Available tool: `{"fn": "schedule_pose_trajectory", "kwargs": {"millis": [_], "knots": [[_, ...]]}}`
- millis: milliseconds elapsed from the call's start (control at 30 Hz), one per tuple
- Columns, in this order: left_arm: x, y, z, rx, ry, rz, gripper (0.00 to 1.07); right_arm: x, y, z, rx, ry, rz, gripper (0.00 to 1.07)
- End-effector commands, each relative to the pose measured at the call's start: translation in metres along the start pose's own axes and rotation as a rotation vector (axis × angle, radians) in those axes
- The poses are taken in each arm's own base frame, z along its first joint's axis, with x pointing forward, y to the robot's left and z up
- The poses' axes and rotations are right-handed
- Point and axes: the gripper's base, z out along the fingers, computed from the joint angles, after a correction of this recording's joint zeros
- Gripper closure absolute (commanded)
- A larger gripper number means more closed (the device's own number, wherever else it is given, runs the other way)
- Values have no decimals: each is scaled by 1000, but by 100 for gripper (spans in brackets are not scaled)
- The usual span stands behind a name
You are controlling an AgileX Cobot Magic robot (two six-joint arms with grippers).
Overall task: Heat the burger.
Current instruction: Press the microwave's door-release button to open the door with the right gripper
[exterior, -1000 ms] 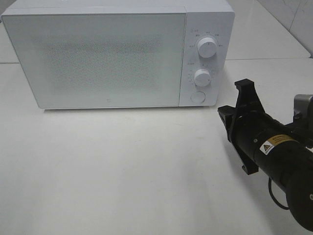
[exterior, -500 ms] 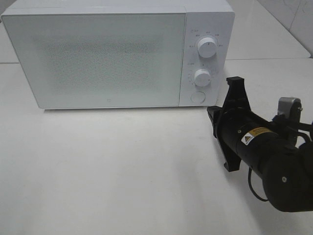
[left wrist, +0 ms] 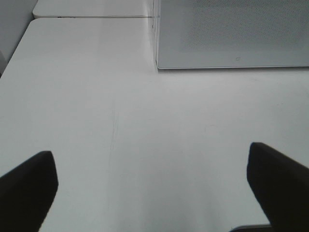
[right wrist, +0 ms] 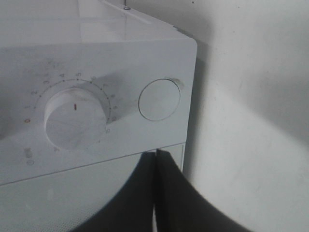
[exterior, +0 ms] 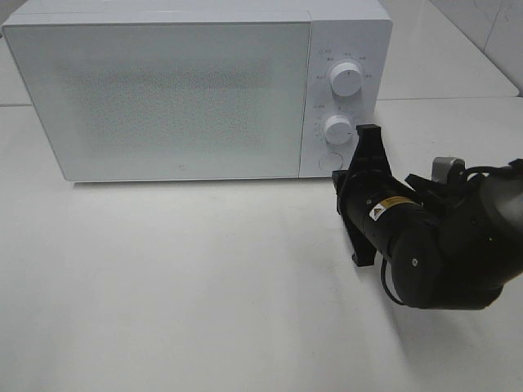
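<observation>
Right gripper (right wrist: 156, 162), closed, by one microwave (exterior: 163, 98): two dials (exterior: 346, 80), one button (exterior: 330, 162).

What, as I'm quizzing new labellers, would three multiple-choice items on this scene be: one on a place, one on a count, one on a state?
1. Where is the right gripper?
A. By the microwave's round button
B. At the microwave's left end
C. Above the microwave

2. How many knobs are on the panel?
A. One
B. Two
C. Four

3. How is the door?
A. Swung open
B. Shut
C. Taken off

Key:
1 A: the right wrist view shows the shut jaws close to the button.
2 B: there is an upper knob and a lower knob, and no others.
3 B: the door lies flush with the panel.
</observation>
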Motion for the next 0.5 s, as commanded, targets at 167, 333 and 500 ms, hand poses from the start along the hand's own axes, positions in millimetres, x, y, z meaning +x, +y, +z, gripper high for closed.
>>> {"fn": "schedule_pose_trajectory", "kwargs": {"millis": [167,333,500], "knots": [[0,0,0,-2,-16,-2,7,-1,6,22,-18,-8,23,107],[0,0,0,-2,-16,-2,7,-1,4,38,6,-20,37,107],[0,0,0,-2,-16,-2,7,-3,3,48,10,-35,48,107]]}}
